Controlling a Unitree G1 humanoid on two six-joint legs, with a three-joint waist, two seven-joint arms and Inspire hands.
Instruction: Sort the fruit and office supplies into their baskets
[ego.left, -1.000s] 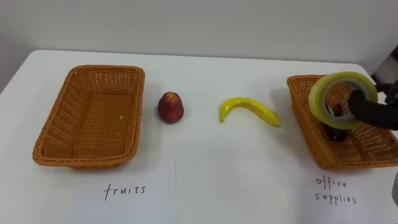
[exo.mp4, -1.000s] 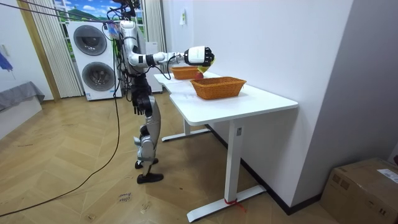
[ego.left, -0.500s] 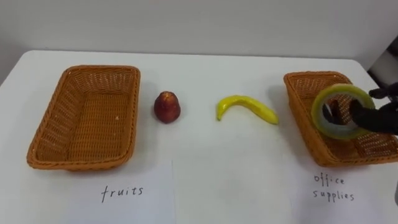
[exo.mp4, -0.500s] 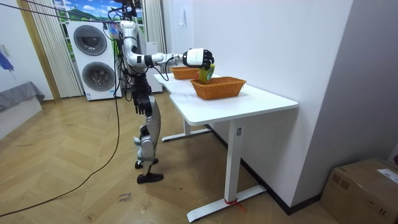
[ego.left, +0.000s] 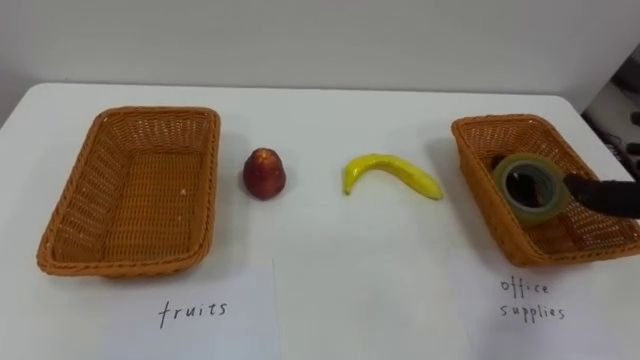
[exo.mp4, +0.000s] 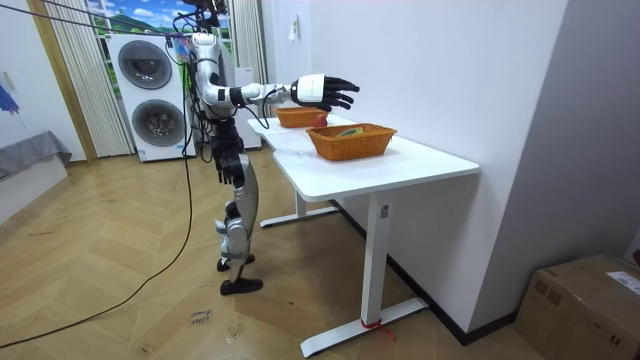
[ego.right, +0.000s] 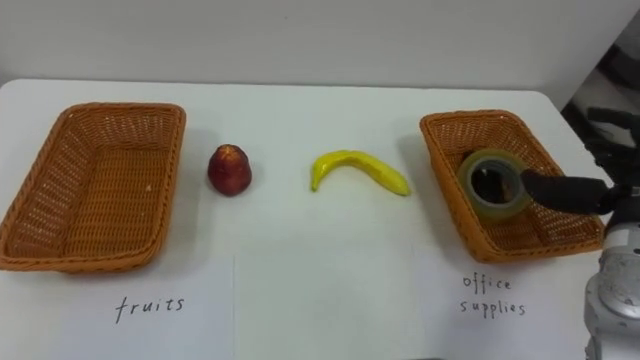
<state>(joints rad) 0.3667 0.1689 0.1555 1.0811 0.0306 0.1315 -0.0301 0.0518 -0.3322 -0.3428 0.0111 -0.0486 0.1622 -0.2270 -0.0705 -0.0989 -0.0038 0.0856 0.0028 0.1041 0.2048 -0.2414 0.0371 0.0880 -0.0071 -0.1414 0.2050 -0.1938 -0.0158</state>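
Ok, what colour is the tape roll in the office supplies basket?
The tape roll is translucent yellowish-green with a dark middle; the left eye view shows it best.

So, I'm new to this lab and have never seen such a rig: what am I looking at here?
It is a two-legged humanoid robot with two arms and hands. The room view, from a camera off to the side, shows it at a white table, right hand stretched out, fingers straight. The two eye views come from its head camera, looking down. On the table a red fruit and a banana lie between the left basket and the right basket, each with a paper label in front. A tape roll lies in the right basket; a fingertip is at its edge, but nothing is gripped.
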